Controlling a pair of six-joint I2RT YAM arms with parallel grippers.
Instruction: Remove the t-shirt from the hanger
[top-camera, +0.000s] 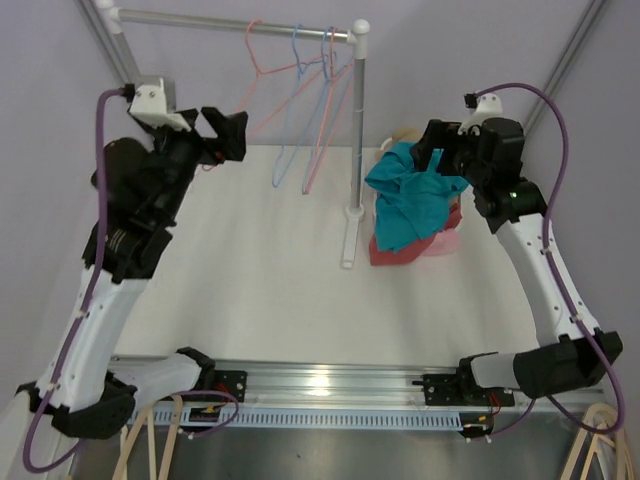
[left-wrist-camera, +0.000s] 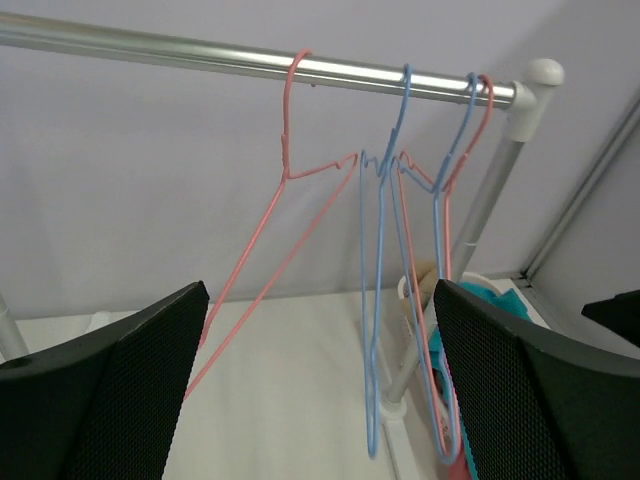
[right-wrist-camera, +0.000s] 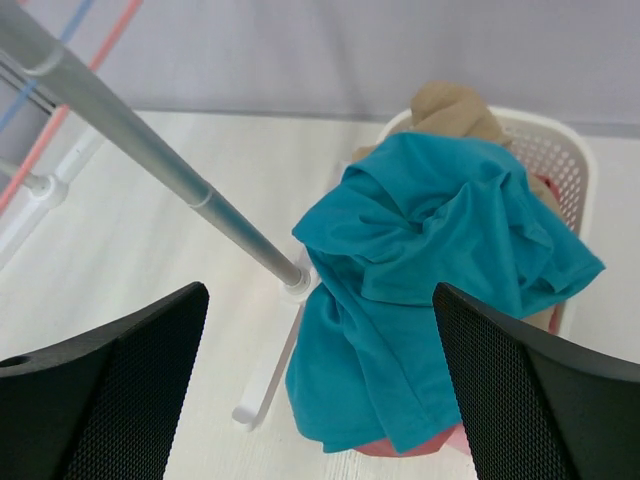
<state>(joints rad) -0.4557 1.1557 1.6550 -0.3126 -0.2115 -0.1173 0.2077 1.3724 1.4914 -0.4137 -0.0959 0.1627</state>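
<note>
A teal t-shirt (top-camera: 408, 200) lies crumpled over a white basket (right-wrist-camera: 562, 160) at the right of the table, off any hanger; it also shows in the right wrist view (right-wrist-camera: 430, 250). Several bare wire hangers, pink (left-wrist-camera: 288, 190) and blue (left-wrist-camera: 372, 300), hang on the rack's rail (top-camera: 230, 20). My left gripper (top-camera: 232, 135) is open and empty, raised left of the hangers (top-camera: 300, 110), which I see between its jaws in the left wrist view (left-wrist-camera: 320, 295). My right gripper (top-camera: 432, 150) is open and empty just above the t-shirt, as the right wrist view (right-wrist-camera: 320, 295) also shows.
The rack's upright post (top-camera: 357, 120) and its white foot (top-camera: 348, 240) stand just left of the basket. A tan cloth (right-wrist-camera: 455, 110) and a red cloth (top-camera: 400, 255) lie in the basket under the t-shirt. Frame struts run up at both back corners.
</note>
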